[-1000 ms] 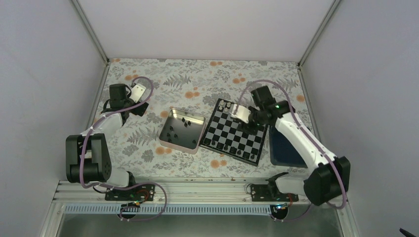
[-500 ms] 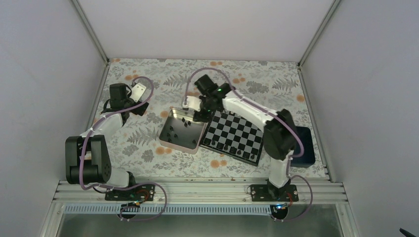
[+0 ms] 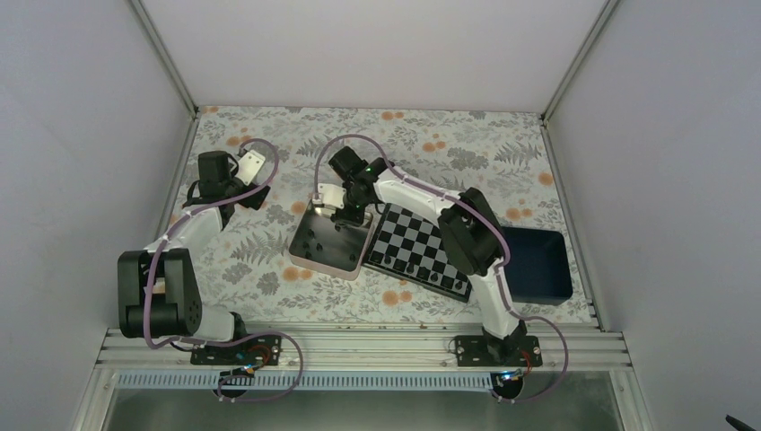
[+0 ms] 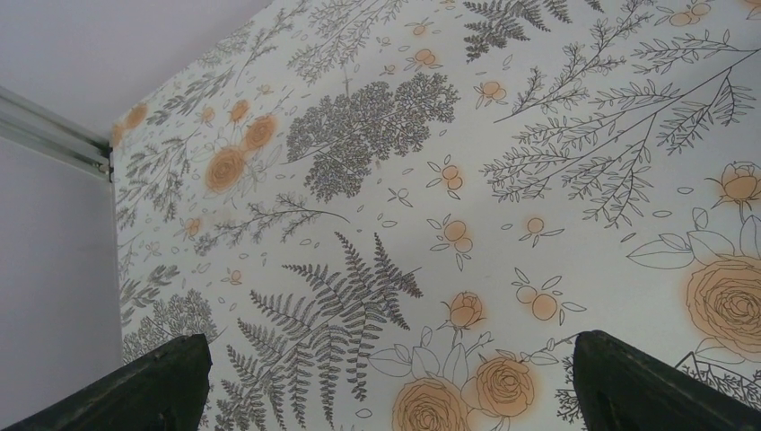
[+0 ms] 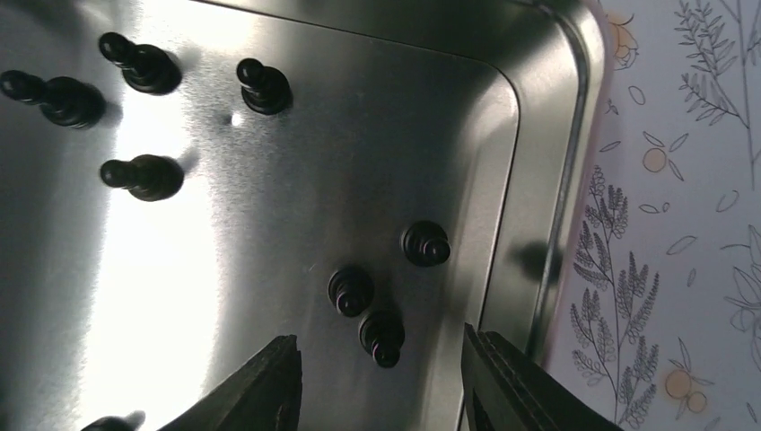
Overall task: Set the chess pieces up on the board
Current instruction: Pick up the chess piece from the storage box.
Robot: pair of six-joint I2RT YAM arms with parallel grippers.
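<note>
Left gripper: jaws spread wide, holding nothing, low over the floral table, at the board's 9 o'clock. Arm folded, elbow by its base.

Tin touches the board's left edge. Black chess pieces stand loose inside: the three nearest are seen head-on, and the far ones' long axes lean toward 10 o'clock in the wrist view.

Right gripper: arm stretched left across the board, wrist down into the tin's far corner, jaws apart, gripping nothing, one piece just ahead of the gap.

The board is skewed, its near edge running 10 to 4 o'clock, with pieces lined along it. Blue tray sits at its 3 o'clock.
</note>
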